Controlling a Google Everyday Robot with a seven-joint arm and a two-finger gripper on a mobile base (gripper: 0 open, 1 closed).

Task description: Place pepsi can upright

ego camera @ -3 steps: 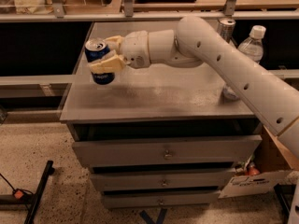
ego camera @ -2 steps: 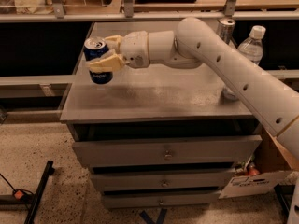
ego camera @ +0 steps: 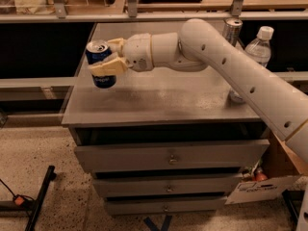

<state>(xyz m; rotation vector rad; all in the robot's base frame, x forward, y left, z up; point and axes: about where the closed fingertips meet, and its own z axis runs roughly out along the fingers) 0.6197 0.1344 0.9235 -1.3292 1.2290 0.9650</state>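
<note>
The pepsi can [ego camera: 99, 63] is dark blue with a silver top and stands upright in my grasp over the left part of the grey cabinet top [ego camera: 163, 97]. My gripper [ego camera: 109, 57] reaches in from the right on the white arm, and its tan fingers [ego camera: 108, 67] are shut around the can's middle. The can's bottom is close to the surface near the left edge; I cannot tell whether it touches.
A slim silver can [ego camera: 232, 30] and a clear water bottle with a white cap [ego camera: 256, 49] stand at the back right of the cabinet top. Drawers sit below the top. A cardboard box [ego camera: 269, 177] is at the lower right. A black stand leg [ego camera: 38, 196] lies on the floor at left.
Nearly nothing has moved; the gripper still holds the can upright in the same spot over the left part of the top.
</note>
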